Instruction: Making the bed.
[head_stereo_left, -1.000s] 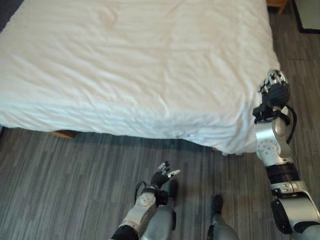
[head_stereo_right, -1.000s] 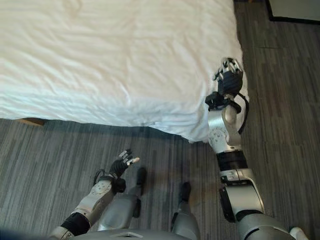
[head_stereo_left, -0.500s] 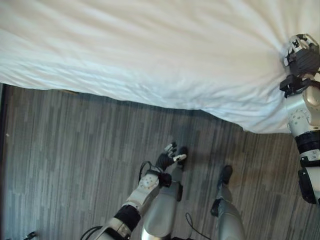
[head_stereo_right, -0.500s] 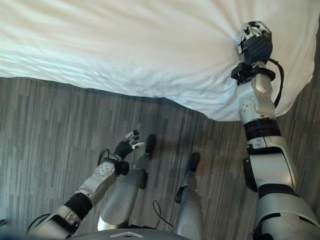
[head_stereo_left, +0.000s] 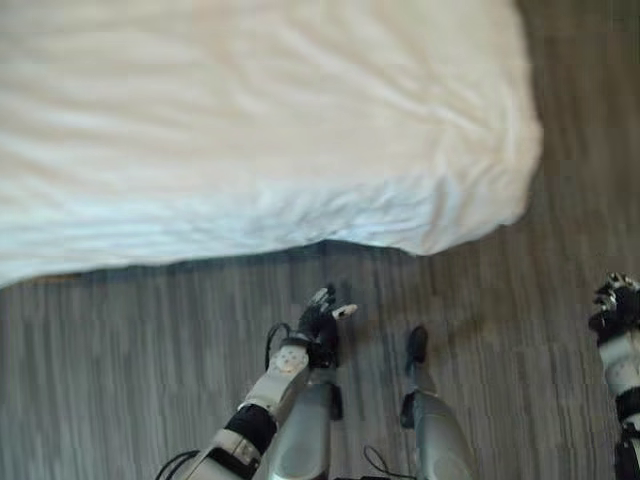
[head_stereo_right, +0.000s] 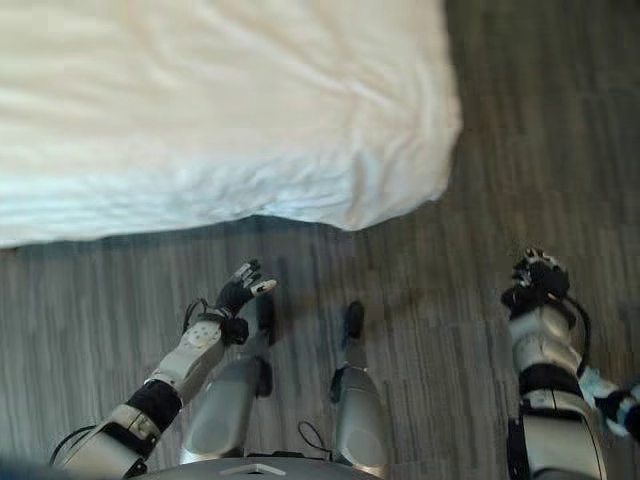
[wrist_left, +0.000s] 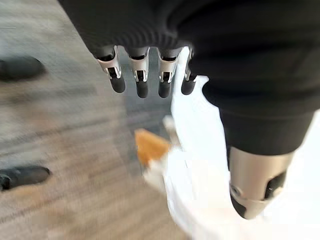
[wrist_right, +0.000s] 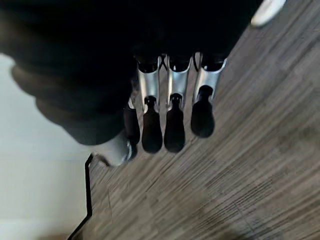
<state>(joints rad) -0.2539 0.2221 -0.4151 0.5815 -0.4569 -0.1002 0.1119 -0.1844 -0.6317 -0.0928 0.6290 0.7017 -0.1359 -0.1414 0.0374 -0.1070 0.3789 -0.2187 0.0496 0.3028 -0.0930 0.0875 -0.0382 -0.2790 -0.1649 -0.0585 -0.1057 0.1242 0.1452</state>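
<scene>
While spread flat, white duvet (head_stereo_left: 250, 130) crosswise

No legible text, labels, numbers or signs anywhere.

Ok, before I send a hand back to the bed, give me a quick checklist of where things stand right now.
1. Left hand empty: ok, fingers relaxed over the floor.
2. Right hand empty: ok, fingers curled over the floor, holding nothing.
3. Both hands off the sheet: ok, neither touches it.
4. Near corner of the sheet draped over the bed edge: ok.
5. Sheet smooth: not ok, creases show near that corner.
6. Far side of the bed tidy: cannot tell.
</scene>
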